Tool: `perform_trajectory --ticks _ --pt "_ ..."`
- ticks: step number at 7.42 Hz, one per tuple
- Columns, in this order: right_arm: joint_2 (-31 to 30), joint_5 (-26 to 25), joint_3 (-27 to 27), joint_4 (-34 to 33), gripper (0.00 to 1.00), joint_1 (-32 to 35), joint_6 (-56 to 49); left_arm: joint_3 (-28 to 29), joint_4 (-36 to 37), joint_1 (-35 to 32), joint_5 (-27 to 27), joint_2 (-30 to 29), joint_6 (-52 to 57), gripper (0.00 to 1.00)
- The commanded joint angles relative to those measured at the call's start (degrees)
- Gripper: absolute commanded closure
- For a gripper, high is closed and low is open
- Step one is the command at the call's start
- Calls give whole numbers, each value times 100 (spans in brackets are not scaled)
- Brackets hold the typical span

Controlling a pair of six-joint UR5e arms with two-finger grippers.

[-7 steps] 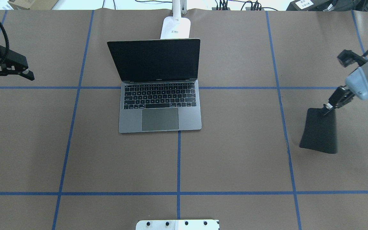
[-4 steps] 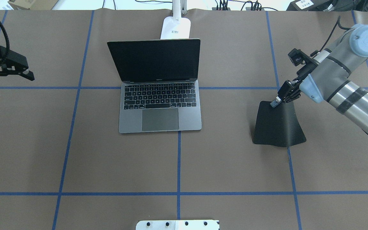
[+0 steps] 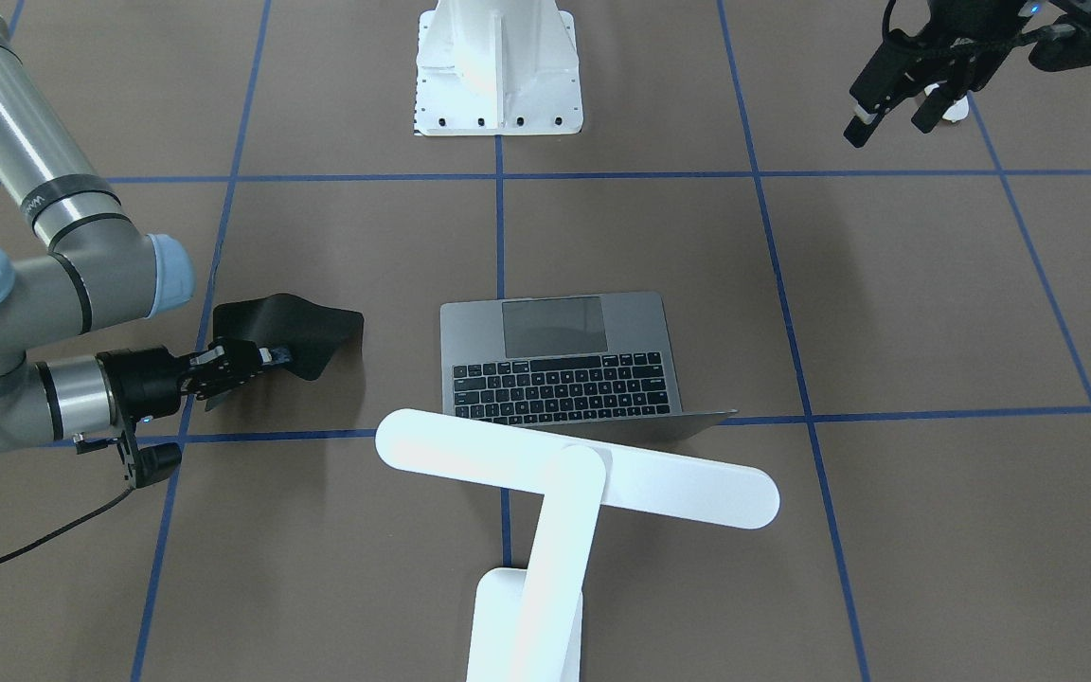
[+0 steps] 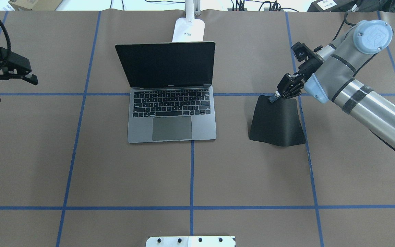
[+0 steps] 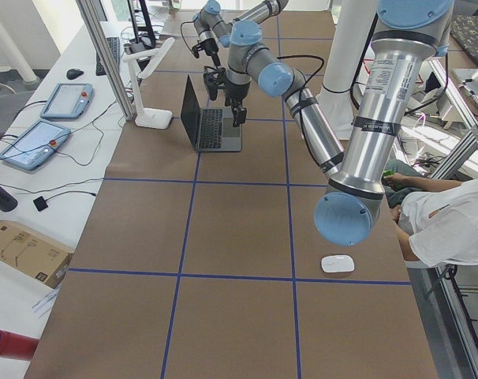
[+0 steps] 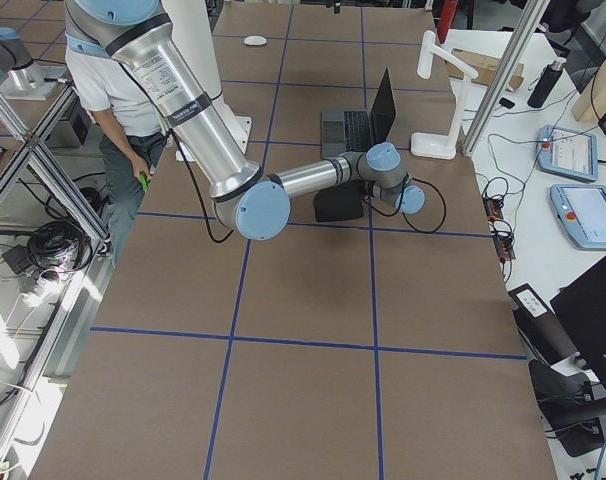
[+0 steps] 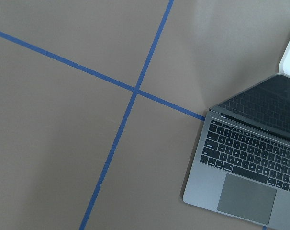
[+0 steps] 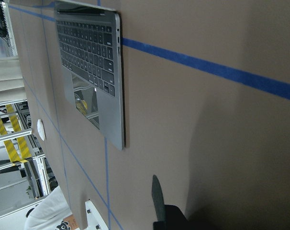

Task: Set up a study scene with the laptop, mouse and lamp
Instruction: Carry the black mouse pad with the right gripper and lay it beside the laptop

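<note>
The dark-grey laptop (image 4: 171, 118) stands open at the table's middle, screen toward the far edge. Behind it is the white lamp (image 3: 574, 471), its bar head over the laptop's hinge. The white mouse (image 5: 337, 264) lies far off toward the table's left end, near the robot's side, and also shows in the exterior right view as the mouse (image 6: 255, 40). My right gripper (image 4: 273, 98) is shut on the far edge of a flat black pad (image 4: 277, 121), right of the laptop; the pad hangs curved with its near edge on the table. My left gripper (image 4: 12, 90) hovers open at the far left, holding nothing.
A white bolted pedestal (image 3: 498, 66) stands at the robot's side of the table, in the middle. Blue tape lines (image 4: 191, 171) cross the brown table cover. A person (image 5: 452, 221) sits beside the table near the mouse. Tablets and cables lie beyond the far edge.
My right arm has swung leftward, carrying the black pad from the table's right side to just right of the laptop. The left gripper has hardly moved.
</note>
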Motion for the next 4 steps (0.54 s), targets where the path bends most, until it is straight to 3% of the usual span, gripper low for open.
perform_trajectory --ticks 1,2,4 --pt "197 211 -192 4 89 -60 15 4 0 0 9 -10 0 0" --pt "284 472 -357 4 66 -103 15 4 0 -9 0 -10 0 0" --pt "452 878 -639 4 46 -148 15 -14 0 -26 0 -10 0 0"
